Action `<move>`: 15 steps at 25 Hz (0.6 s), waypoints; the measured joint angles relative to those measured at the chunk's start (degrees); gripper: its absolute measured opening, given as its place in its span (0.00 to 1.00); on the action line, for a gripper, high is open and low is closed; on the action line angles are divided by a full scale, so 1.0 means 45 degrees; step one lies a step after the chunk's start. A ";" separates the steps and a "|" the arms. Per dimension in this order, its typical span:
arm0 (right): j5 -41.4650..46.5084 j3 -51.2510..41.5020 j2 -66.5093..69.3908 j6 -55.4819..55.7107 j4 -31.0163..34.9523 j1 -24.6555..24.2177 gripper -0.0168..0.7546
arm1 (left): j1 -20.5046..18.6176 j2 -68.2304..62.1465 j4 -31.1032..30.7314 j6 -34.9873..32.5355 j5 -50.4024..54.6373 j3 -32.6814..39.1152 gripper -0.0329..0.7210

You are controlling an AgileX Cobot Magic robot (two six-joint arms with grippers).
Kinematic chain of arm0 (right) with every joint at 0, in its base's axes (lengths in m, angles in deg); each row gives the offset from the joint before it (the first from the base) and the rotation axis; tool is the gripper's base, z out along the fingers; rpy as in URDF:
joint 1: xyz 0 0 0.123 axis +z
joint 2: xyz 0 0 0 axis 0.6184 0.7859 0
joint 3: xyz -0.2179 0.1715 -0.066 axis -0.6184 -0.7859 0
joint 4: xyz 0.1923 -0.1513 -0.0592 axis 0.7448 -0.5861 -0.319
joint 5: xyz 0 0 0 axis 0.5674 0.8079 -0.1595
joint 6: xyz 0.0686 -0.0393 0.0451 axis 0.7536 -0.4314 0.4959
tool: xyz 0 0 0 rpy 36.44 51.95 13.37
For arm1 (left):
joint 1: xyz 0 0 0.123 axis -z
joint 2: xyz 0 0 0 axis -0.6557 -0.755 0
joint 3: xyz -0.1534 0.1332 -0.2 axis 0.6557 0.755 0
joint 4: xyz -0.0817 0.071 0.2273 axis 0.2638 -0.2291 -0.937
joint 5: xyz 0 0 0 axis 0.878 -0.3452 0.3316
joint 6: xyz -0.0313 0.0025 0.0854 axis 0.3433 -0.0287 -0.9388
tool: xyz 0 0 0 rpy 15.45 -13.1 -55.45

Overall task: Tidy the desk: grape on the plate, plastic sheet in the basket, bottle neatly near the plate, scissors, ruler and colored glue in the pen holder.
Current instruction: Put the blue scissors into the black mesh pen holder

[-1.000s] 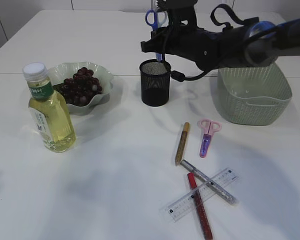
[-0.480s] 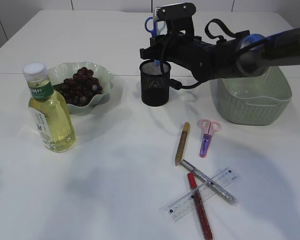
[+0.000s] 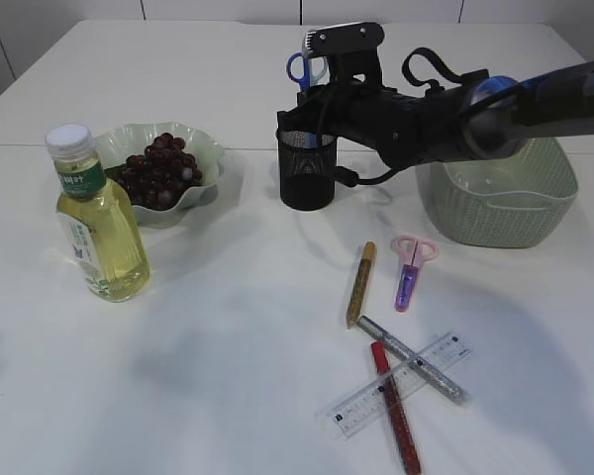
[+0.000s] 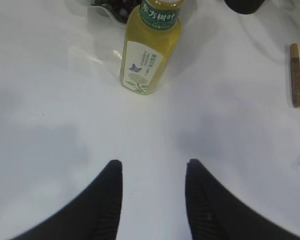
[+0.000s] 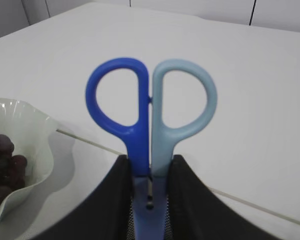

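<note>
Over pen holder (image 3: pixel 307 168): right end effector (image 5: pixel 150 172) clamps blue scissors (image 5: pixel 150 107); left end effector (image 4: pixel 152 172) open, empty.

Right pincer (image 5: pixel 150 175) clamped, arm stretched leftward; left pincer (image 4: pixel 152 172) parted, hovering.

bottle (image 4: pixel 151 46) label, Chinese "东方树叶", butterfly logo

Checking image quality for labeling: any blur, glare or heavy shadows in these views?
Exterior view: sharp, with soft arm shadows on the table. Left wrist view: bottle crisp, the left claw dark and soft-edged. Right wrist view: blue scissors slightly soft, background blurred.
</note>
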 joint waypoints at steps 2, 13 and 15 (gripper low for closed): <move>0.0245 0.0000 0.0000 0.0008 0.0000 0.0000 0.27 | 0.0000 0.0000 0.0000 0.0000 0.0000 0.0000 0.45; 0.0522 0.0000 0.0000 0.0030 0.0000 0.0136 0.31 | 0.0000 0.0000 0.0000 0.0000 0.0000 0.0000 0.45; 0.0549 0.0000 0.0000 0.0030 0.0000 0.0136 0.35 | 0.0000 0.0000 0.0000 0.0000 0.0000 0.0000 0.45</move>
